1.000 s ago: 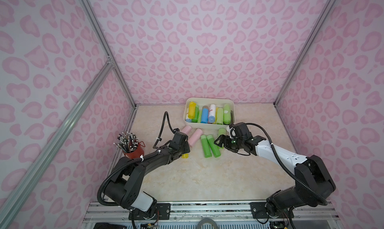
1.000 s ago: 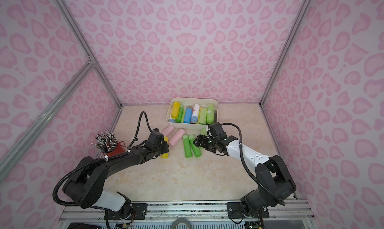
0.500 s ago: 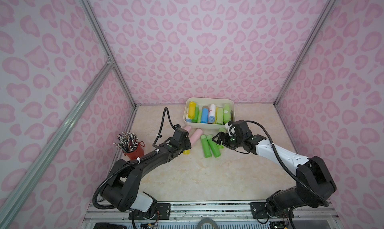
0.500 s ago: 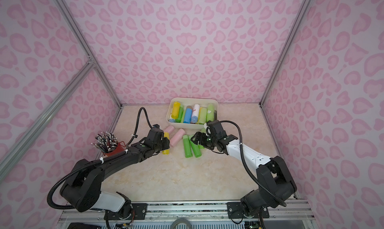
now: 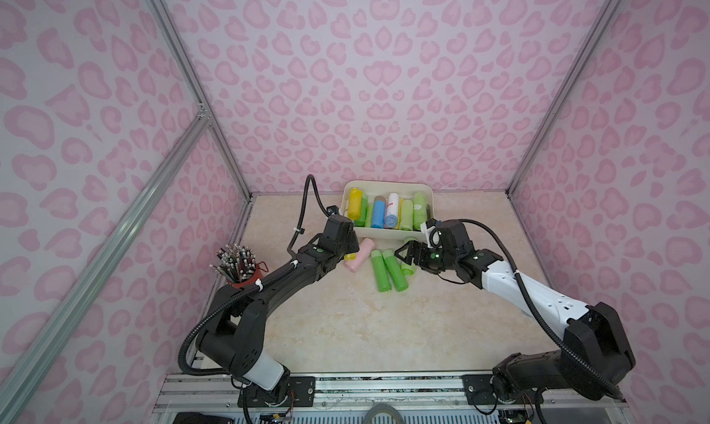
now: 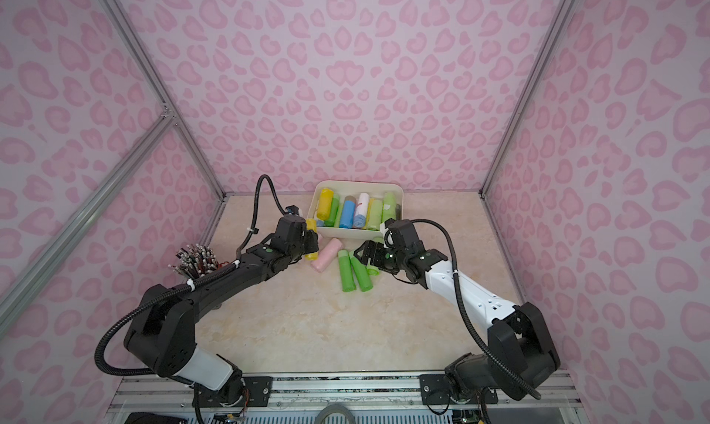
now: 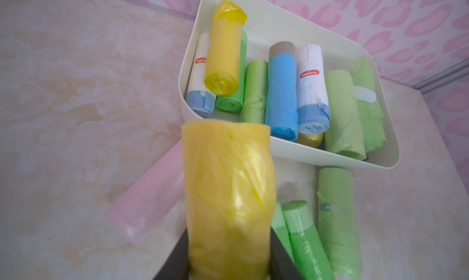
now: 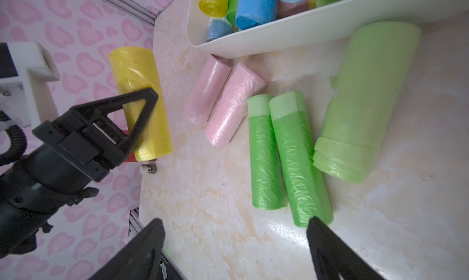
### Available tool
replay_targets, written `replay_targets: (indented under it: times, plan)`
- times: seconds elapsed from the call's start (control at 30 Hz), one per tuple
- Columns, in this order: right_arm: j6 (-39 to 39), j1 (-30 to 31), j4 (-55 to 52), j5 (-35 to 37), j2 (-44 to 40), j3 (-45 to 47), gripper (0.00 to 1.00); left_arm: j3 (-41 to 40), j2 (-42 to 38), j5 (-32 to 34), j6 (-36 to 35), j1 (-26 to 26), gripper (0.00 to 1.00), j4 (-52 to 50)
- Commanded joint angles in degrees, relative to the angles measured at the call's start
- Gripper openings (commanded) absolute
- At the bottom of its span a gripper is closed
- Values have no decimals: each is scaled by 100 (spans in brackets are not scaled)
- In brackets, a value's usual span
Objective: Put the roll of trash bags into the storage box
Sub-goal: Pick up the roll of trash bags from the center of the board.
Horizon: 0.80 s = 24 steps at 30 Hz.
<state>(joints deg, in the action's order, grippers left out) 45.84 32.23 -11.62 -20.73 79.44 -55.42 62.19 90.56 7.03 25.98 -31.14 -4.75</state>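
A: Left hand [image 7: 228,256] status?
B: Clenched on the yellow roll of trash bags [image 7: 228,190]. The roll is pinched across its width, and one black finger [image 8: 148,97] is seen pressed on each side. Part of the roll sticks out past the fingertips.
A: Roll location?
B: It is held up off the table [image 5: 345,326], outside the storage box [image 5: 386,233], just off the box's near left corner. In the left wrist view its far end lines up with the box's near wall. Whether it touches the box cannot be told.
A: Right hand [image 8: 235,221]?
B: Released. The jaws are spread wide with nothing between them. It is held low over the loose rolls, near the box's right front corner.
A: What is loose on the table?
B: Two pink rolls [image 8: 210,93] are touching, just in front of the box. Two bright green rolls [image 8: 266,151] lie parallel and touching. One pale green roll [image 8: 363,101] lies beside those, with one end close to the box wall.
A: Box contents?
B: Rolls are packed side by side: a blue roll [image 7: 281,96], white ones and several green. A second yellow roll [image 7: 224,50] is stacked on top at the left.
A: Anything else?
B: A red cup of pencils [image 5: 240,266] stands at the table's left edge beside the left arm, well apart from the box.
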Motion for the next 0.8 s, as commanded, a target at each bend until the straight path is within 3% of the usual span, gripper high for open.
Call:
replay_targets:
  times: [0.0,0.77]
  plan:
    - [-70,-5,-167,78,-91,96,89,322,176,-32,-129,-6,31,225]
    - [-346,-63,-858,921,-1121,610,89,2514,1678,-343,-356,-6,29,-79]
